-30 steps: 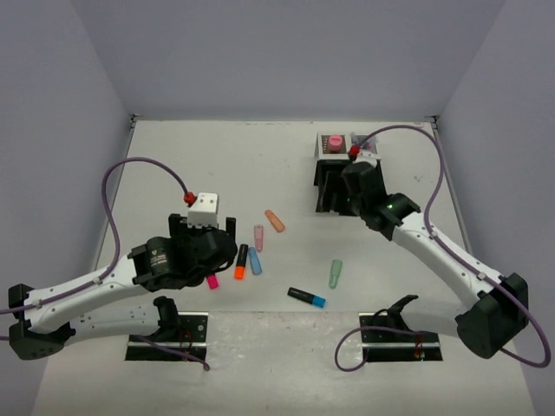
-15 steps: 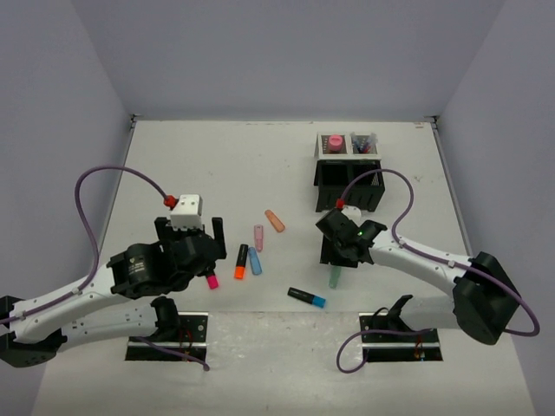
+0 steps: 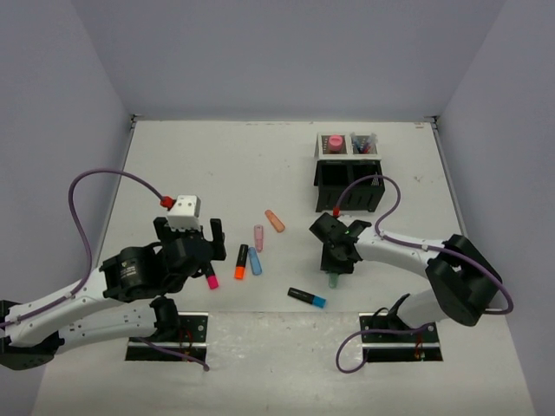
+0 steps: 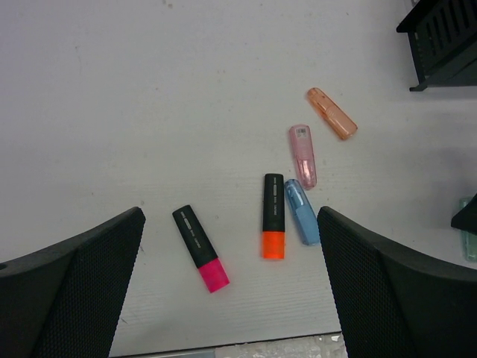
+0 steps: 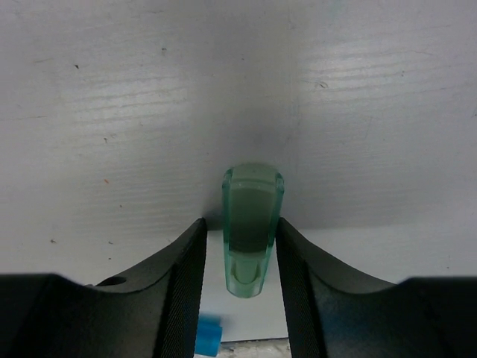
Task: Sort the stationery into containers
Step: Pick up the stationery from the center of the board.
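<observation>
While the right arm lies low across the table [image 3: 199, 156], forearm running leftward from a bent elbow near its base, the right gripper [image 5: 240, 224] points straight down over the mint highlighter [image 5: 252, 224]. Fingers straddle it closely. One finger touches its side and a thin strip of table shows on the other side, so cannot tell whether it is truly clamped. The highlighter lies flat on the table, in front of the black mesh organizer [image 3: 328, 186] and apart from it.

Left arm reaches from the lower left corner toward centre, wrist raised, left gripper [image 4: 231, 216] aimed forward and slightly down with jaws spread wide and nothing between them. Below it on the table:
- pink highlighter [image 4: 201, 248], angled, on the left
- orange highlighter [image 4: 273, 216], upright in the wrist view
- blue highlighter [image 4: 302, 212], just beside the orange one
- pale pink highlighter [image 4: 302, 155], touching or nearly touching the blue one's far end
- peach highlighter [image 4: 332, 113], farther out, tilted

A black highlighter with blue cap [image 3: 308, 297] lies near the front edge, close to the right gripper. In the organizer, a pink glue stick [image 3: 333, 143] stands in the rear left compartment and pens [image 3: 364, 143] in the rear right one.
</observation>
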